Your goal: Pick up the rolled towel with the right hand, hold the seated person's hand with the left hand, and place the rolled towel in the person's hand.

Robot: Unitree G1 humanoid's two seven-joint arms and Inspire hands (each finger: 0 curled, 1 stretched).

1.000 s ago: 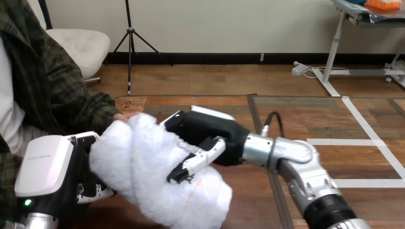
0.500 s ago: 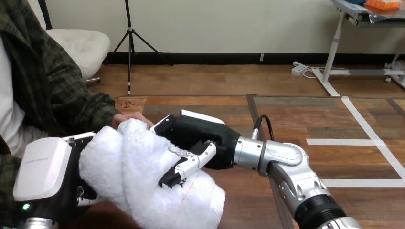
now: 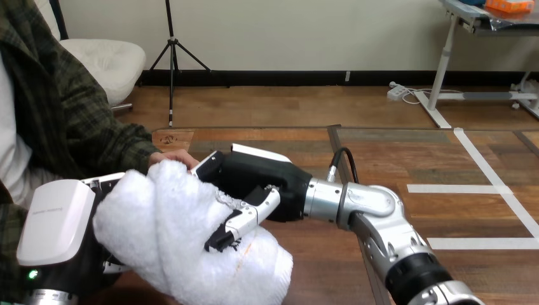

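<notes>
Rolled towel (image 3: 166, 230) clasped by right hand (image 3: 259, 182), thumb curled over; left hand (image 3: 57, 219) beside towel, grasp unclear.

The right hand (image 3: 264, 181), mid-frame, is a black block with a white shell (image 3: 260, 153) along its top and a black-and-white jointed finger (image 3: 245, 219). Its silver forearm (image 3: 365, 206) has rounded joints and a black ribbed collar (image 3: 413, 276). At lower left, the left hand (image 3: 60, 222) carries a broad white shell with a small green light (image 3: 32, 274).

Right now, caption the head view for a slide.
Robot's right hand grips the rolled towel by the person's hand, left hand beside it.
</notes>
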